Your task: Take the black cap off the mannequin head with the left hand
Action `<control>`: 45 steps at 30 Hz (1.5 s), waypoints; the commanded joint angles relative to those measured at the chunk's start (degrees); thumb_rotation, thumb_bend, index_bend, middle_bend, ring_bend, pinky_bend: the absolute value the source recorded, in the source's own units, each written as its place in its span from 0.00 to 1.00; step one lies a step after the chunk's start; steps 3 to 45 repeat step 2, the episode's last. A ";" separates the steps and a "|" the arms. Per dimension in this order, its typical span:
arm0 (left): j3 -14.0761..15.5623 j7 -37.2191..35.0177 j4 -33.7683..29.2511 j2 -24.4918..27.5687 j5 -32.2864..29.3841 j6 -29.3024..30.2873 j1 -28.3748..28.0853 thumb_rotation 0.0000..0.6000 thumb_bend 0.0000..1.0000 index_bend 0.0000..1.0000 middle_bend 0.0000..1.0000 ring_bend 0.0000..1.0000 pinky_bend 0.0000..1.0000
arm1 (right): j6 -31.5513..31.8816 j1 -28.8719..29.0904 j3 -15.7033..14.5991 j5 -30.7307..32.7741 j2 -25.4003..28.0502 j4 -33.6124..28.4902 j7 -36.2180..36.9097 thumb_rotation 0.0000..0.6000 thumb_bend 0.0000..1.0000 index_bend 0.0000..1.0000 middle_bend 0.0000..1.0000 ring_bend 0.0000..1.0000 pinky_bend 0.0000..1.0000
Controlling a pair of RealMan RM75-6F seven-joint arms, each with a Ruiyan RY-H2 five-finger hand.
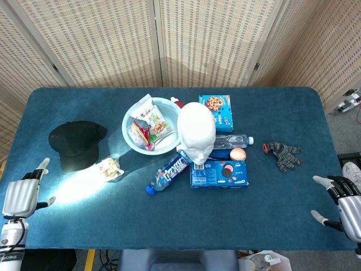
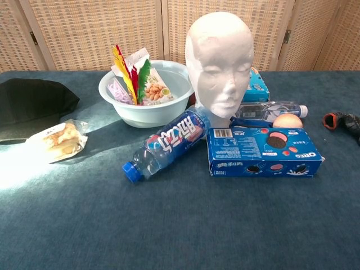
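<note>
Blue-carpeted worktop (image 1: 271,192), full width. White foam mannequin head (image 1: 196,133), bare, upright at centre. Black cap (image 1: 77,144) lying flat on the worktop, well left of the mannequin head, beside a wrapped snack (image 1: 108,167). Pale bowl (image 1: 133,116) of packets behind. Left robot hand (image 1: 21,195) at the near-left edge, fingers apart, holding nothing. Right robot hand (image 1: 344,204) at the near-right edge, likewise spread and empty.

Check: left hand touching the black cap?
Apart. The head view shows the left hand at the table's near edge, with bare blue cloth between it and the black cap.
</note>
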 commanded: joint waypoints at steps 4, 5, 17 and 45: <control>2.22 -1.71 -1.21 0.87 4.19 3.53 2.64 1.00 0.00 0.03 0.28 0.34 0.57 | -0.35 0.40 -0.22 -0.61 -0.31 0.40 0.29 1.00 0.14 0.23 0.29 0.18 0.19; 2.22 -1.71 -1.21 0.87 4.19 3.53 2.64 1.00 0.00 0.03 0.28 0.34 0.57 | -0.35 0.40 -0.22 -0.61 -0.31 0.40 0.29 1.00 0.14 0.23 0.29 0.18 0.19; 2.22 -1.71 -1.21 0.87 4.19 3.53 2.64 1.00 0.00 0.03 0.28 0.34 0.57 | -0.35 0.40 -0.22 -0.61 -0.31 0.40 0.29 1.00 0.14 0.23 0.29 0.18 0.19; 2.22 -1.71 -1.21 0.87 4.19 3.53 2.64 1.00 0.00 0.03 0.28 0.34 0.57 | -0.35 0.40 -0.22 -0.61 -0.31 0.40 0.29 1.00 0.14 0.23 0.29 0.18 0.19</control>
